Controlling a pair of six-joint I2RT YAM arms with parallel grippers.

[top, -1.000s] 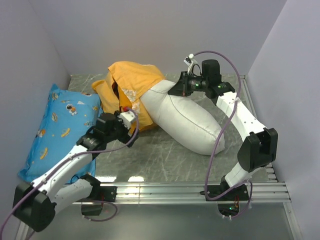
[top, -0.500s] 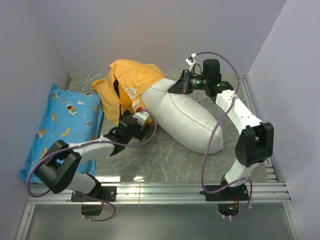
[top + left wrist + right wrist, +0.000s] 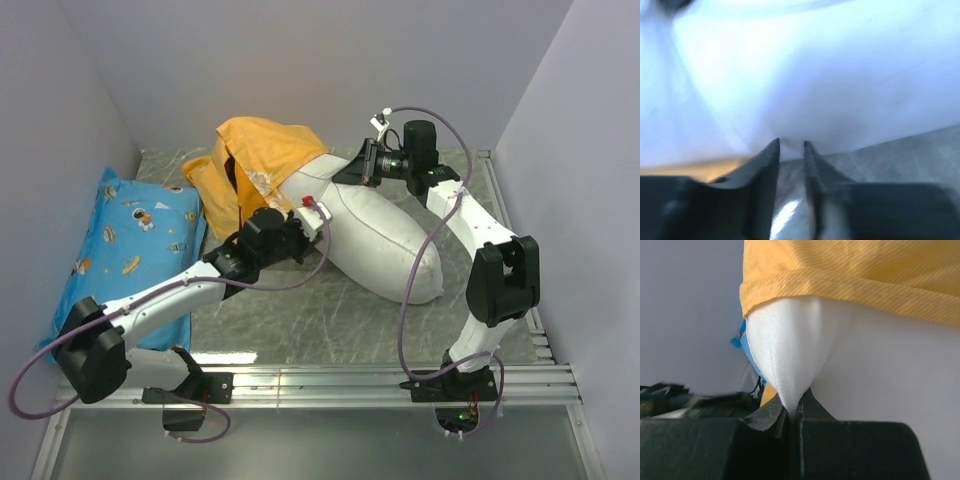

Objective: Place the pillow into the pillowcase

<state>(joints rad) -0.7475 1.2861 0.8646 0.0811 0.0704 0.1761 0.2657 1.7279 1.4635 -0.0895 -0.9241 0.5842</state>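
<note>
Top external: pillow [image 3: 385, 245] far end tucked in orange pillowcase [image 3: 265, 150], rest out. Right gripper [image 3: 792, 409] pinches pillow fabric; left gripper [image 3: 791, 145] narrowly apart, tips at pillow.

- No legible text, label, brand, number or sign in any view.
- Blue cushion [image 3: 130, 235]: small printed cartoon figures only; any lettering among them is too small to resolve.
- Pillowcase [image 3: 265, 145]: plain orange as seen from the top view; a pale patterned patch at its opening cannot be read.
- Pillow [image 3: 380, 240]: plain white cloth, no readable print.
- Left wrist view: blurred, nothing readable.
- Right wrist view: sharp on orange hem and white cloth, both unmarked.
</note>
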